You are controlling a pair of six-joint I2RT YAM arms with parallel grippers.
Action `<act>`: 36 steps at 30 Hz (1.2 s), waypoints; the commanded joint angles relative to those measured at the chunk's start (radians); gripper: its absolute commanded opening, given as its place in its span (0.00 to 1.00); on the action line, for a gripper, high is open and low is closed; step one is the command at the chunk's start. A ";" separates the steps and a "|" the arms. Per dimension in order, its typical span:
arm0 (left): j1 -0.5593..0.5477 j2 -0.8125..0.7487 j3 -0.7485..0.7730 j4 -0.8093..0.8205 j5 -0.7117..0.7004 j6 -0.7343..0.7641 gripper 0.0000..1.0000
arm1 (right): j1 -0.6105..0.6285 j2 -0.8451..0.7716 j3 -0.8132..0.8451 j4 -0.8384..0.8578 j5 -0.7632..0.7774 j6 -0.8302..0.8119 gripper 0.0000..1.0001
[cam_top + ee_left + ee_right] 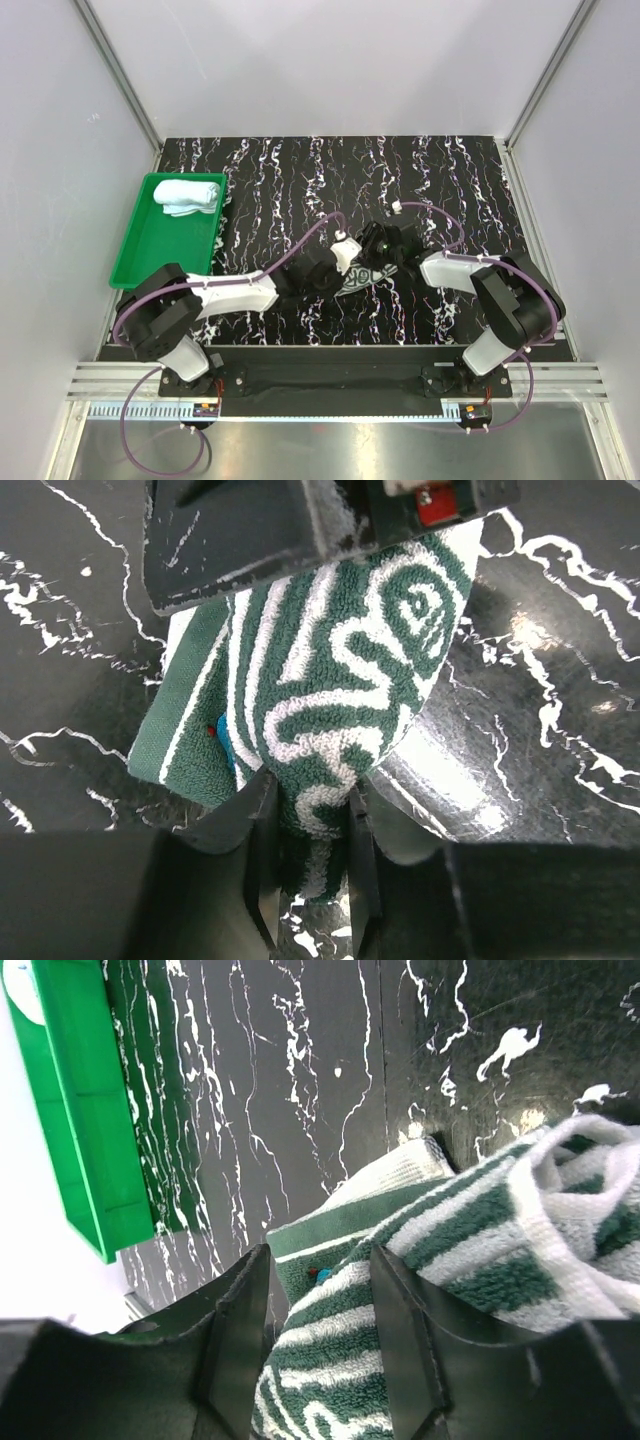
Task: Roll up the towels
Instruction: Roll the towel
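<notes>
The striped towel [366, 277], dark green and white with a swirl-patterned edge, lies bunched on the black marbled table between the two arms. My left gripper [340, 256] is shut on a fold of it; in the left wrist view the towel [340, 660] is pinched between the fingers of that gripper [310, 825]. My right gripper [387, 244] is open around the towel on the other side; in the right wrist view the towel [480, 1230] fills the gap of that gripper [320, 1295]. The white towel [187, 195] lies rolled in the green tray [150, 250].
The green tray stands at the left edge of the table and also shows in the right wrist view [80, 1110]. The right gripper's black body [300, 530] hangs close over the towel in the left wrist view. White walls enclose the table on three sides.
</notes>
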 commanded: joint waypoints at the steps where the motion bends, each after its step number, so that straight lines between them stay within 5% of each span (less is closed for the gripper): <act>1: 0.046 0.019 -0.008 0.063 0.167 -0.036 0.14 | 0.022 0.012 0.017 -0.264 0.040 -0.082 0.56; 4: 0.083 0.028 0.001 0.040 0.230 -0.062 0.13 | 0.019 -0.048 0.115 -0.439 0.113 -0.132 0.63; 8: 0.120 0.031 0.015 0.002 0.275 -0.106 0.14 | -0.063 -0.152 0.205 -0.635 0.204 -0.155 0.90; 17: 0.129 0.105 0.125 -0.170 0.286 -0.205 0.12 | -0.176 -0.411 0.288 -0.829 0.201 -0.179 0.93; 26: 0.187 0.240 0.228 -0.255 0.477 -0.422 0.17 | -0.174 -0.689 -0.056 -0.633 0.060 -0.052 0.92; 36: 0.267 0.293 0.158 -0.077 0.724 -0.567 0.17 | -0.174 -0.550 -0.235 -0.282 0.044 0.046 0.93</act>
